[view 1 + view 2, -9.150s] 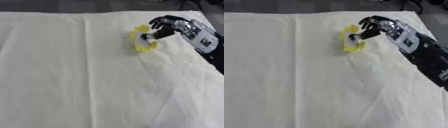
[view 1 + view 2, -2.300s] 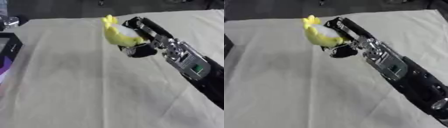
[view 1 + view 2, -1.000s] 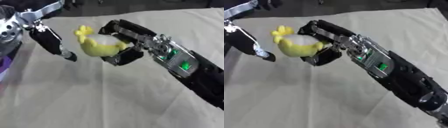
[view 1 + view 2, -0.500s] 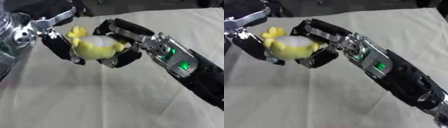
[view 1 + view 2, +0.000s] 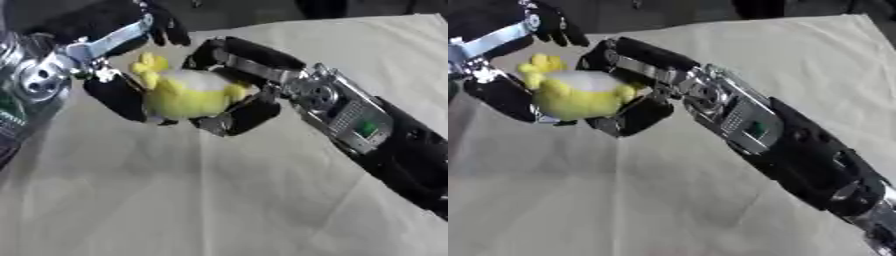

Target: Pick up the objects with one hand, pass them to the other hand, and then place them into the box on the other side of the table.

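A yellow plush toy [image 5: 188, 97] with a white patch on top hangs in the air above the table's left half. My right hand [image 5: 293, 87] reaches in from the right with its fingers curled over and under the toy. My left hand [image 5: 52, 75] comes in from the upper left. One of its fingers [image 5: 131, 31] arches over the toy's top, and its black thumb [image 5: 118, 97] presses against the toy's left side. Both hands touch the toy at once. The toy's underside is hidden by the right hand's fingers.
A cream cloth [image 5: 219, 200] covers the whole table, with creases running across it. The table's far edge [image 5: 350, 20] meets a dark background. My right forearm [image 5: 798, 145] crosses the right side of the table.
The left hand has come in from the left and reached the toy, which the right hand still holds. Both hands and the toy fill more of the view now.
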